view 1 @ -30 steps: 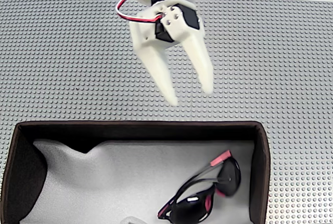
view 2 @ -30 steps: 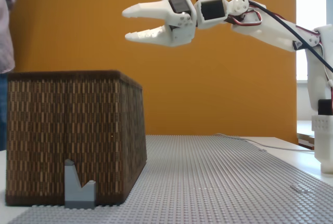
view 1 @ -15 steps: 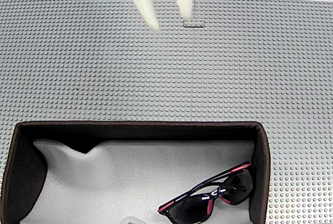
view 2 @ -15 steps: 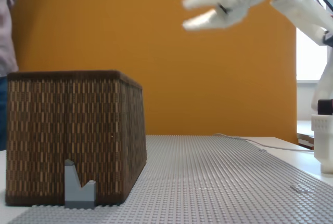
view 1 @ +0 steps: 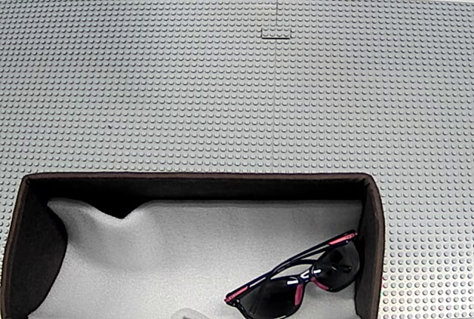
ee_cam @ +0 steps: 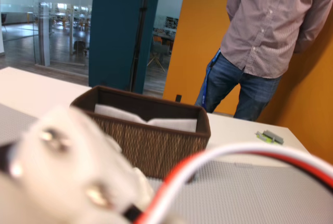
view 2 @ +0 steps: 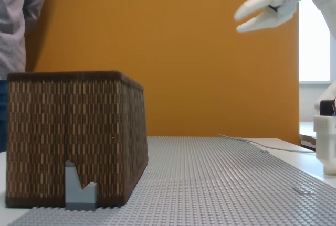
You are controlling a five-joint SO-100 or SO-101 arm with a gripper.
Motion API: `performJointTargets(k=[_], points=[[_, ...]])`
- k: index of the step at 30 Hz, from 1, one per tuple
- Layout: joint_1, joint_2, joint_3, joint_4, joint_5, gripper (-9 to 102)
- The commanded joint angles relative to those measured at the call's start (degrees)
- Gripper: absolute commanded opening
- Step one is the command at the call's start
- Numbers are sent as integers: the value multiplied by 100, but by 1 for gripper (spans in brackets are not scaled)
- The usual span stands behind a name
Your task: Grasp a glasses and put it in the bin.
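Observation:
The glasses (view 1: 296, 282), black-framed with red accents and dark lenses, lie on the white foam in the lower right corner of the bin (view 1: 192, 180). In the side fixed view the bin (view 2: 68, 131) is a brown woven box at the left. My white gripper (view 2: 238, 21) hangs high at the upper right, far from the bin, open with nothing between its fingers. The wrist view looks back at the bin (ee_cam: 151, 143) from a distance, past the blurred gripper body (ee_cam: 67, 167) and a red and white cable (ee_cam: 218, 161).
A grey studded baseplate (view 1: 237, 82) covers the table. A small grey brick piece (view 2: 80, 186) stands against the bin's front. A person (ee_cam: 265, 37) stands behind the bin by an orange wall. The arm's base (view 2: 328, 142) is at the right edge.
The open gripper has risen and drawn back from above the bin, leaving the top-down view. The glasses shifted slightly in the bin a second ago and now lie still.

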Motion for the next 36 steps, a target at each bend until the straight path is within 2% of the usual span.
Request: performJointTargets(k=[1,4,8,11,12,16,18,19,20,22,23,24,26,28,29,30,32,33,35,36], points=[[-88,589,457,97,-352,0],[26,879,589,431,580,0],[457,1072,615,448,2865,4],[475,1116,396,905,4333,17],[483,1151,378,1011,4623,18],[457,1248,466,1318,4878,15],[457,1283,545,1371,4755,3],[448,1301,580,1371,4693,1],[448,1336,624,1362,4667,4],[448,1477,809,1362,4764,31],[457,1547,914,1362,4746,37],[457,1600,1020,1371,4676,37],[413,1740,1204,1318,4078,0],[475,1863,1292,1318,4025,1],[554,1916,1318,1380,4131,16],[606,1960,1380,1397,4175,24],[650,2092,1564,1424,4184,28],[650,2197,1705,1415,4140,25],[624,2443,2004,1257,3814,0],[659,2540,2092,1230,3797,0]])
